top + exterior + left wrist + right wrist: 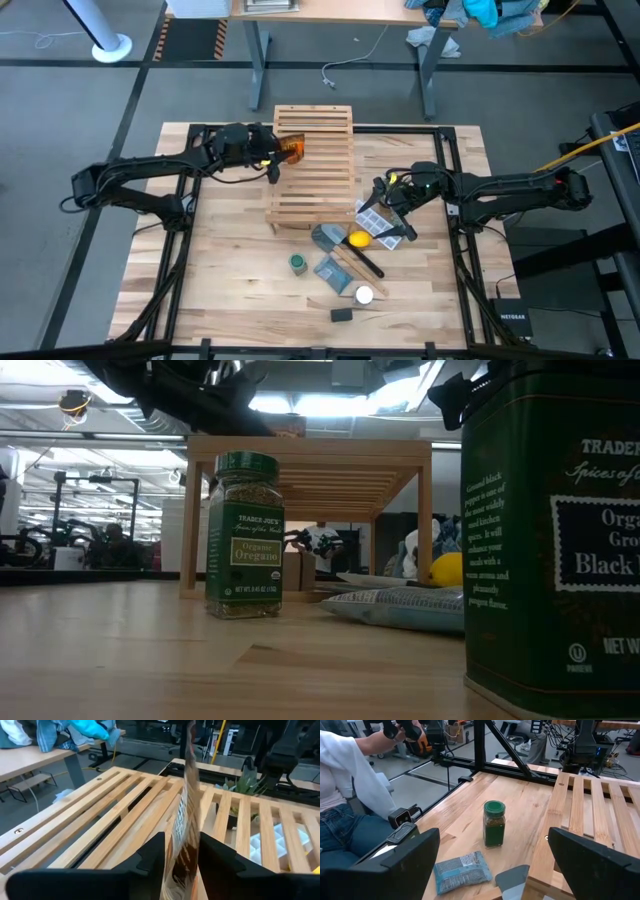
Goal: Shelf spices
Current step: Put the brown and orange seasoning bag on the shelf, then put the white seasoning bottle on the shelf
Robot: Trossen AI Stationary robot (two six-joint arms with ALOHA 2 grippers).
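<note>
High view: orange packet [291, 149] over shelf [312, 170]

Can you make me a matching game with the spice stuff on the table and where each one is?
Things:
1. orange-brown flat packet
2. green-lidded glass jar
3. small black box
4. white-capped bottle

Places:
A. nearest the table's front edge
B. held in the left gripper over the light-wood slatted shelf
C. standing beside the black box
D. standing upright in front of the shelf

Pairs: 1-B, 2-D, 3-A, 4-C

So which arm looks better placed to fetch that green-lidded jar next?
Probably the right. Its gripper is open and empty, nearer the green-lidded jar. The left gripper is busy, shut on the orange packet over the shelf.
</note>
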